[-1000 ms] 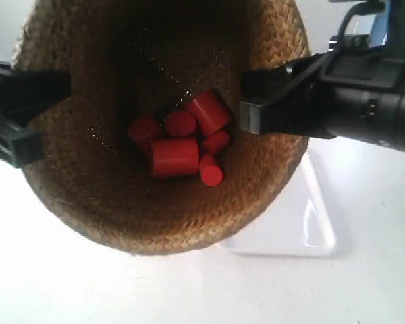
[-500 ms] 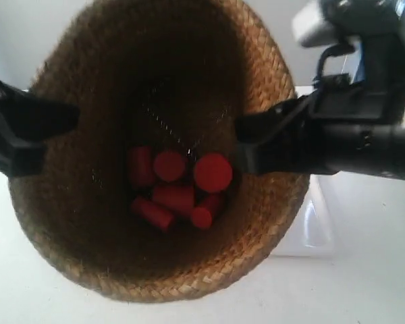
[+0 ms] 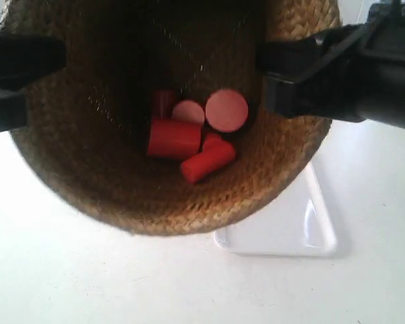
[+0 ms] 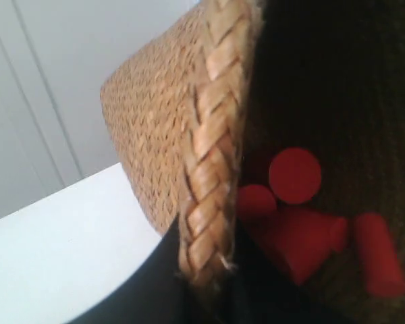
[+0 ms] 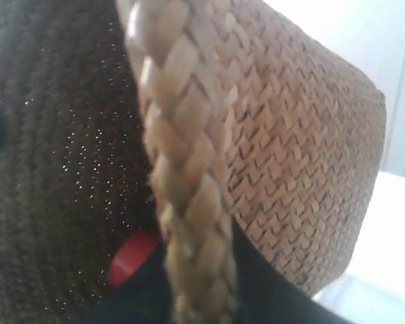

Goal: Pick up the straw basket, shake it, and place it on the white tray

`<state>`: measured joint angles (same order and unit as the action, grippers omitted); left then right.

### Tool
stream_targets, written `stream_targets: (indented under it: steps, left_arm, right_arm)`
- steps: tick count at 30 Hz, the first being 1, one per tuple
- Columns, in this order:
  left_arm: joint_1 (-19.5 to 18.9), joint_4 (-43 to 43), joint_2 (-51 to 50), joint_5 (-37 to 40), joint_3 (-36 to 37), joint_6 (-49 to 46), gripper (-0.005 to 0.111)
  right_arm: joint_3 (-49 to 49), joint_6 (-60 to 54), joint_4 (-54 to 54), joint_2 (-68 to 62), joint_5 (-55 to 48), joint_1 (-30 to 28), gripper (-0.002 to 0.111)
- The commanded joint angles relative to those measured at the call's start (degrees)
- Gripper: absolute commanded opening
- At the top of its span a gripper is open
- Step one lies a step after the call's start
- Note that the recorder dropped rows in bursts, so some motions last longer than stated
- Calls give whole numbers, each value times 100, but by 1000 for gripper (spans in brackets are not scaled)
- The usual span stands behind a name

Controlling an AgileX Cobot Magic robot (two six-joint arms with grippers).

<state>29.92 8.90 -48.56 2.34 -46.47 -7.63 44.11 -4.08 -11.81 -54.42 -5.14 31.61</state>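
Note:
The straw basket hangs in the air close to the exterior camera, tilted with its mouth toward it. Several red cylinders lie loose on its dark bottom. My left gripper is shut on the braided rim, one black finger outside and one inside. My right gripper is likewise shut on the opposite rim. In the exterior view the black arms hold the basket from both sides. The white tray lies on the table below and right, partly hidden by the basket.
A white table top lies under the basket. Pale wall panels stand behind it in the left wrist view. A red cylinder shows inside the basket in the right wrist view.
The basket has jolted upward and toward the camera between frames, after dipping half a second ago. The red cylinders have tumbled into a new heap. Both grips stay on the rim.

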Motion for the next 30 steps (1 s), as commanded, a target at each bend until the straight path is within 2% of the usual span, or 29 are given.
stream_targets:
  steps: [1, 3, 6, 10, 12, 14, 16, 19, 22, 24, 27, 30]
  left_arm:
    - [-145, -16, -600, -2, 260, 393, 0]
    - [48, -23, -239, 252, 67, 424, 0]
    - [281, -160, 306, 162, -32, 42, 0]
    - [42, -226, -125, -289, 348, -153, 0]
    - [-77, -193, -507, -332, 423, -100, 0]
    - [16, -30, -492, 105, 152, 55, 0]
    - [244, -29, -100, 621, -201, 23, 0]
    - [407, -369, 327, 479, -296, -21, 0]
    - [251, -442, 68, -158, 27, 28, 0]
    - [110, -404, -309, -420, 228, 28, 0]
    - [99, -99, -490, -189, 55, 119, 0]
    - [340, -99, 13, 328, -327, 131, 0]
  right_arm:
    - [-88, 78, 44, -806, 135, -300, 0]
    - [183, 269, -39, -541, -547, -178, 0]
    - [262, 244, -39, 213, -305, 132, 0]
    - [-241, -241, 28, 33, 746, 26, 0]
    - [-374, -254, 7, -466, 563, -142, 0]
    - [-185, 205, -215, -621, -91, -118, 0]
    - [5, 408, -289, -242, -421, 89, 0]
    - [59, 285, -289, 398, 159, 427, 0]
    - [-220, -328, -275, 495, 1063, 428, 0]
    - [-445, -786, -287, 76, 1291, 278, 0]
    - [-348, -623, -537, -360, 689, 60, 0]
    - [-7, -308, -630, 53, 26, 216, 0]
